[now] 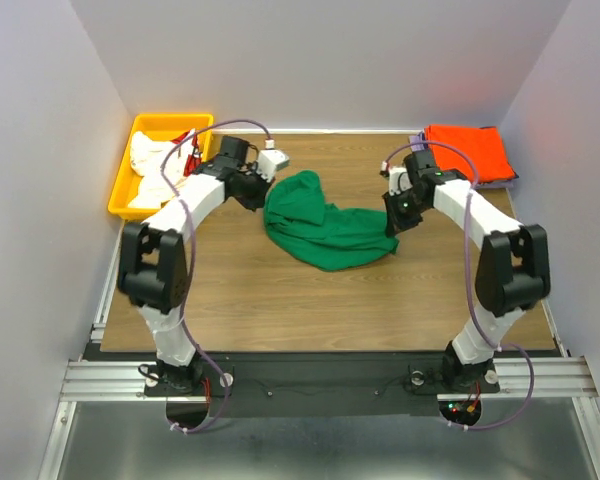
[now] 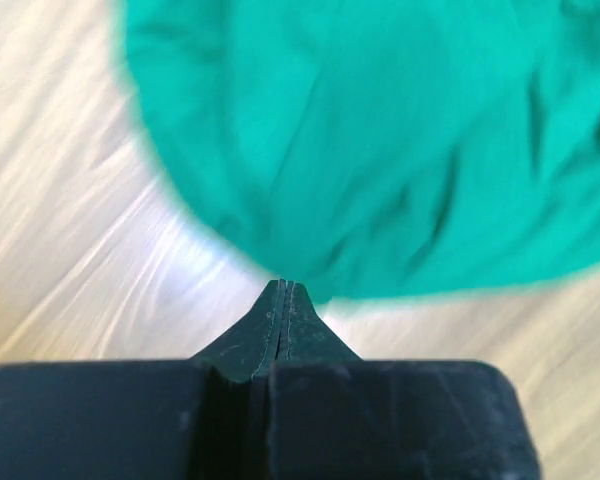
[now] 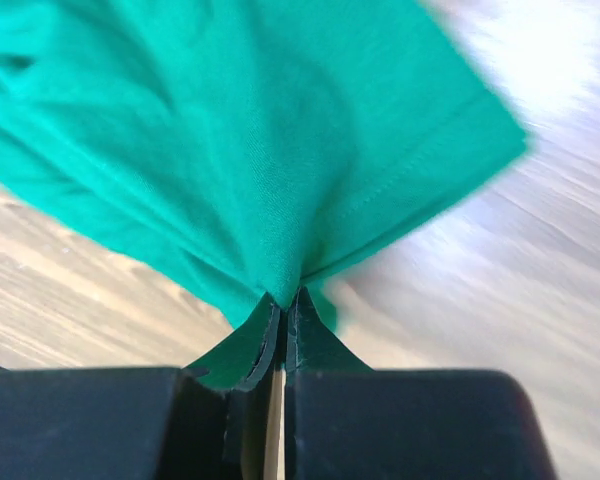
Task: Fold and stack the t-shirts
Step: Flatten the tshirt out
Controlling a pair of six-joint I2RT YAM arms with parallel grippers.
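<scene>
Right of the bin (image 1: pixel 123 180), the green shirt (image 1: pixel 325 228) lies bunched on the tabletop (image 1: pixel 280 290). It is pinched by the clenched right end effector (image 3: pixel 283 297). The left end effector (image 2: pixel 283 287) is clenched at its hem, hold unclear. The shirt should be drawn apart evenly and kept low.

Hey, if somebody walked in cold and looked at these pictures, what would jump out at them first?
The bright green t-shirt lying rumpled mid-table catches the eye first. The right tool pinches a bunched bit of it, and the left tool is shut right at its opposite edge. Next come the orange t-shirt lying flat in the far right corner and the yellow bin holding white cloth at far left.
</scene>
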